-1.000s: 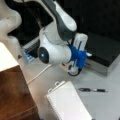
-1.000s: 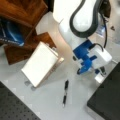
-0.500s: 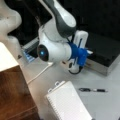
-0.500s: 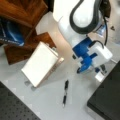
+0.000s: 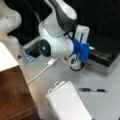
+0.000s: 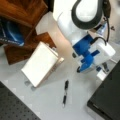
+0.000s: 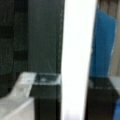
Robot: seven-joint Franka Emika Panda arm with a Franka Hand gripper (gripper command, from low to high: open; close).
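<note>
1. The gripper [image 7: 74, 80] hangs well above the grey table [image 5: 107, 105]. In a front view it sits just under the blue wrist bracket [image 5: 80, 51], close to the black case [image 5: 106, 56] at a front view's right.
2. In the wrist view its two dark fingers [image 7: 47, 100] stand a narrow way apart, and a white strip [image 7: 77, 50] fills the gap from one pad to the other. I read this as the hand closed on the strip and not standing empty.
3. The strip runs straight up and down between the fingers and passes out of the wrist view at top and bottom. Both of its ends are hidden, so I cannot tell how long it is.
4. Handling, as a judgement: it looks thin, flat and light. Its edges stay straight in the grip, so it is probably fairly stiff — more card or plastic than cloth.
5. Its bright, smooth face suggests it could slide in the pads. A hold across the flat faces near the middle, as here, should keep it from swinging or twisting.
6. Round about on the table lie a black pen [image 5: 93, 89], well apart from the gripper, and a white spiral notebook [image 5: 67, 103]. A white cable [image 5: 41, 72] also trails toward a brown wooden block [image 5: 15, 97] at a front view's left.
</note>
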